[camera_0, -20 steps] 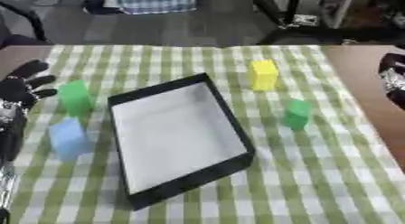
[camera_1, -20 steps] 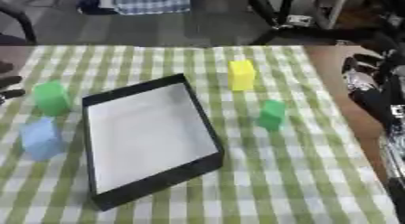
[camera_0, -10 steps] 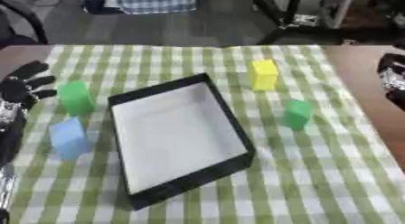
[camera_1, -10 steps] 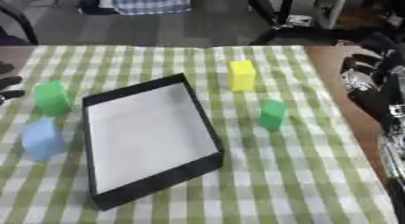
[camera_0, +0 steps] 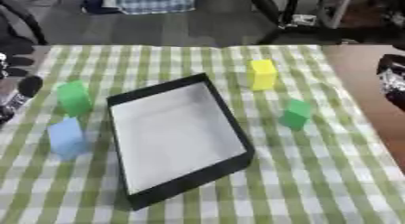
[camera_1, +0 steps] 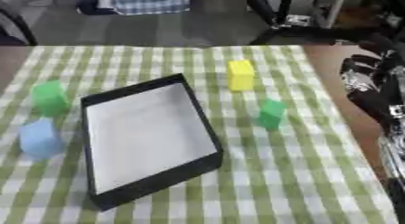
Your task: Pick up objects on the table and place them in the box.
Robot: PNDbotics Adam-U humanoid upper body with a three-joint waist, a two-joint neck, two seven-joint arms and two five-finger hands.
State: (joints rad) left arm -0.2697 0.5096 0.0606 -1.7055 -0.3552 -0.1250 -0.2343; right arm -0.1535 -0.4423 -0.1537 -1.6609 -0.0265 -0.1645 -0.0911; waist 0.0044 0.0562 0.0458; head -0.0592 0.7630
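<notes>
On a tabletop (camera_0: 348,173) under green-and-white checked cloth, before a grey floor, sit one black box (camera_0: 178,137), two green blocks (camera_0: 73,97) (camera_0: 296,114), one yellow block (camera_0: 262,74) and one blue block (camera_0: 66,136), unmoved since earlier. Left robot hand (camera_0: 20,78) hovers off the left edge, right robot hand (camera_1: 372,83) off the right; finger positions cannot be told.

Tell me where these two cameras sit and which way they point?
Left eye view: in the robot's head, looking down at the checked table and black box; its left hand shows at the left edge.
Right eye view: beside it, same downward look; its right hand shows at the right edge.
Both share the box, yellow block and other blocks.
</notes>
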